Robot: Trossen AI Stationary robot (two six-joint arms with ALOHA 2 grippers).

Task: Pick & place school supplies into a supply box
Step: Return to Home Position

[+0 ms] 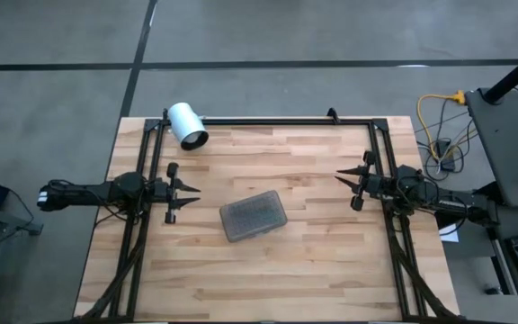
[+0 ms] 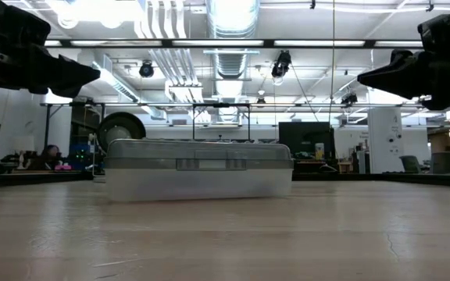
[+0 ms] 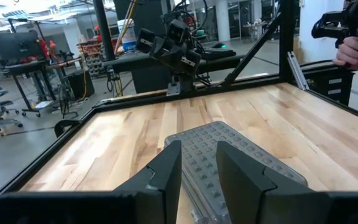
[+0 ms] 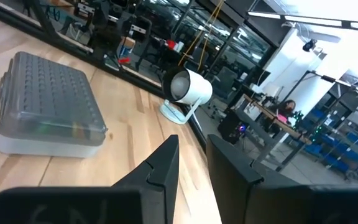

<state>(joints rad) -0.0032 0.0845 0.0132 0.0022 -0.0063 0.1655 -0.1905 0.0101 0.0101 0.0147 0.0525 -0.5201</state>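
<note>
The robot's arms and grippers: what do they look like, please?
Both arms are black and slim, made of jointed segments. The left gripper and the right gripper each carry two matte black fingers, broad at the root and tapering to a wedge tip. Small white labels show on the motor blocks.

The left hand (image 3: pixel 199 152) is held nearly level well above the counter (image 3: pixel 117 130), its two dark fingers (image 3: pixel 166 171) a little apart with nothing between them. Just beyond them lies the box (image 3: pixel 253 155), its dotted grey lid shut. Across the counter, the right arm (image 3: pixel 173 50) sits by the far rail. A person's hand (image 3: pixel 353 53) grips something dark.
</note>
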